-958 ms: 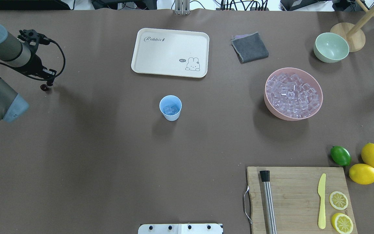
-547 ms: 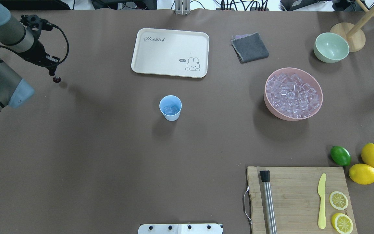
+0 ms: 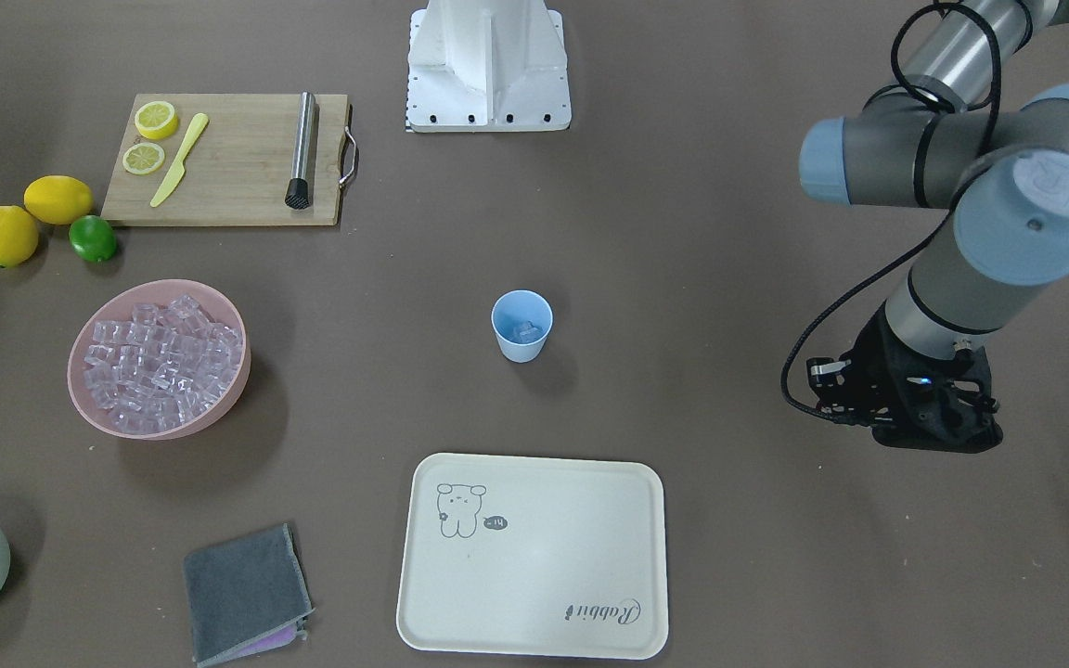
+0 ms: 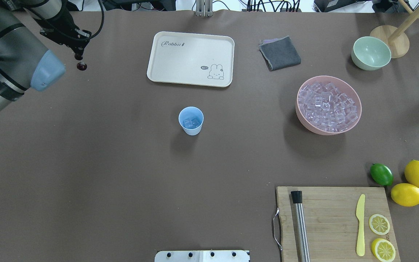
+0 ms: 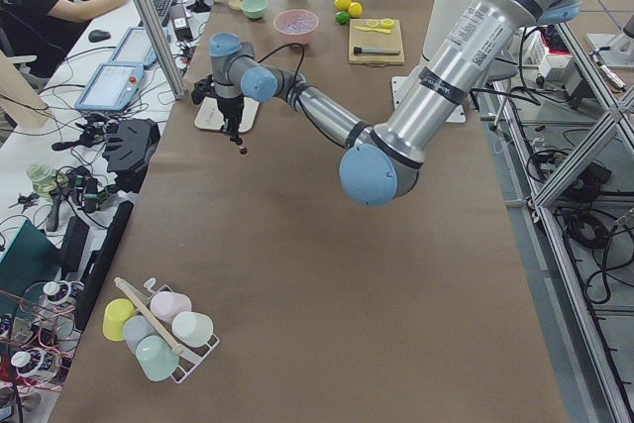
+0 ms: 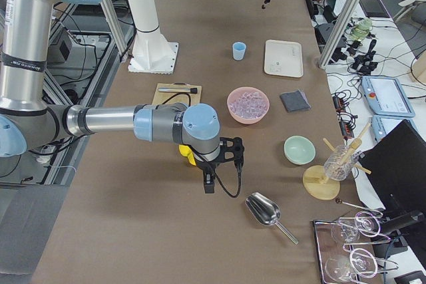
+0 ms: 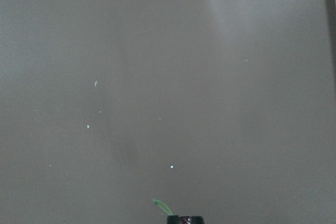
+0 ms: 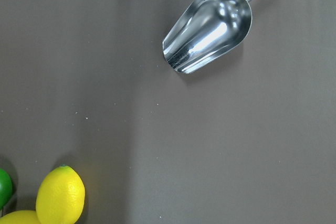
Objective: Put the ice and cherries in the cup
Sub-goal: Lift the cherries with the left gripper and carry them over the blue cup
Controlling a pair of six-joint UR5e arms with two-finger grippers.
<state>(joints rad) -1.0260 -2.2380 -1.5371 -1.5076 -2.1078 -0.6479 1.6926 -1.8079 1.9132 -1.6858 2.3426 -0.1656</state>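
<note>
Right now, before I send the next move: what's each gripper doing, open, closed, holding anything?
Left gripper: closed, holding the cherries, which dangle below it.
Right gripper: cannot tell; it shows only in a side view.

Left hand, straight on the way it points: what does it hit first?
Bare table. The left hand points down with the cherries hanging under it, so they would likely touch first; the hand is well above the table.

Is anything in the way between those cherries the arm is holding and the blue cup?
Nothing visible. The cherries hang from the left gripper, and only bare table lies between them and the cup. The rabbit tray sits off to one side of that path.
</note>
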